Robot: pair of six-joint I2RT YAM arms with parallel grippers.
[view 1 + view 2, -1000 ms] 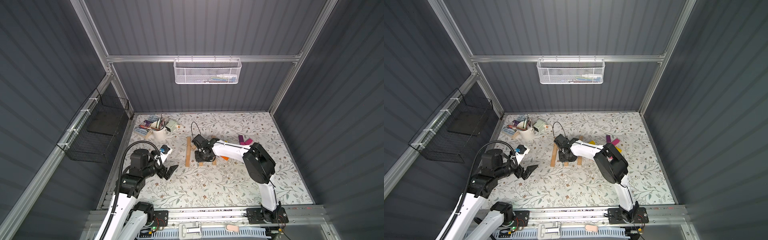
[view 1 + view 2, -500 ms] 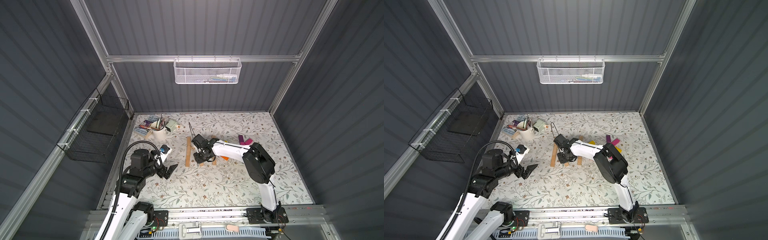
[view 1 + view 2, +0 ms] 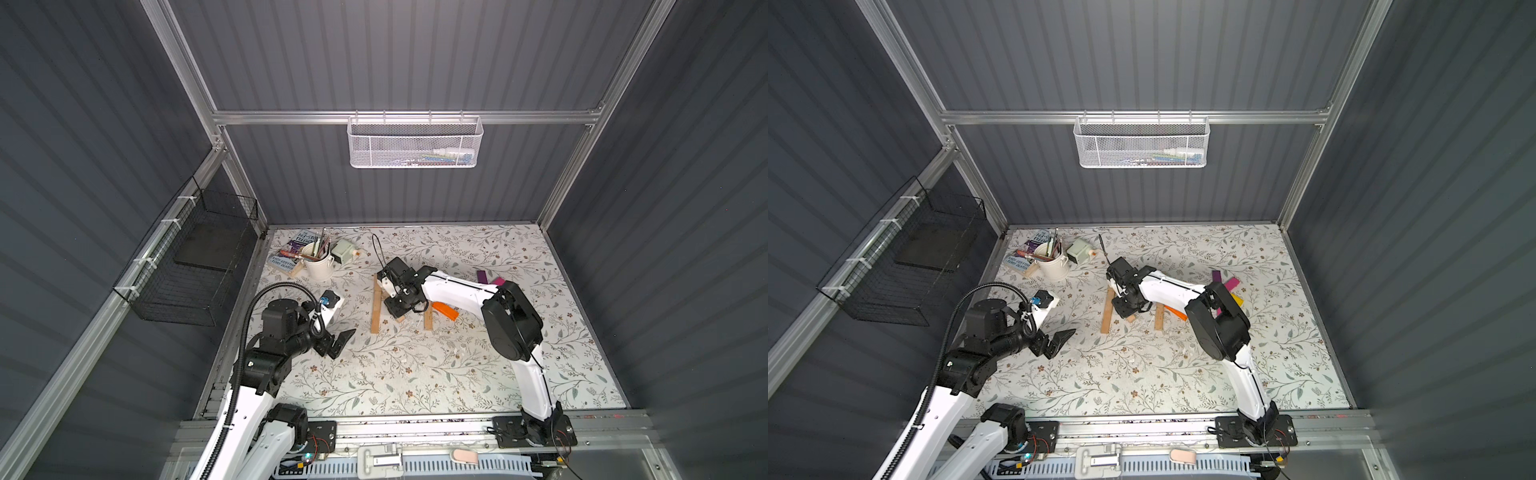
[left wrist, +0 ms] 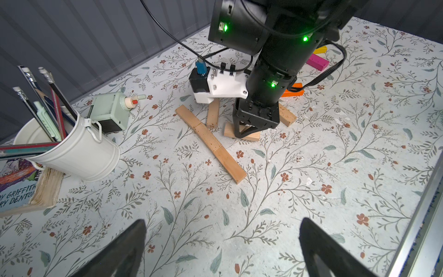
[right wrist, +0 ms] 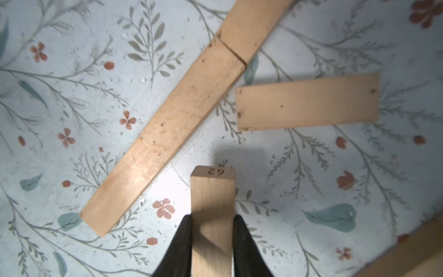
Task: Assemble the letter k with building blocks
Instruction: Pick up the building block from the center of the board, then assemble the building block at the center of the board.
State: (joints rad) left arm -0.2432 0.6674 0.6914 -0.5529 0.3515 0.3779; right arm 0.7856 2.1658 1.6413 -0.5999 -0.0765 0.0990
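Observation:
Three tan building blocks lie end to end in a long line [image 3: 376,309] [image 3: 1108,309] [image 4: 211,141] [image 5: 182,115]. A single tan block [image 4: 212,115] [image 5: 306,102] lies beside the line at an angle. My right gripper [image 3: 399,309] [image 3: 1125,309] [image 5: 212,223] is shut on another tan block [image 5: 212,191] [image 4: 242,134] marked 62, held low beside the line; I cannot tell if it touches the table. One more tan block [image 3: 428,320] [image 4: 286,116] lies beyond it. My left gripper [image 3: 338,345] [image 3: 1059,340] [image 4: 221,242] stands open and empty over bare table.
Orange [image 3: 444,311], purple [image 3: 482,275] and pink [image 4: 317,62] blocks lie under and behind the right arm. A white cup of pencils [image 3: 318,264], a green sharpener [image 4: 112,111] and books [image 3: 291,253] sit at the back left. A black wire basket [image 3: 195,257] hangs on the left wall.
My right gripper has turned and shifted slightly over the blocks with the tan block still in it. The left arm has not moved.

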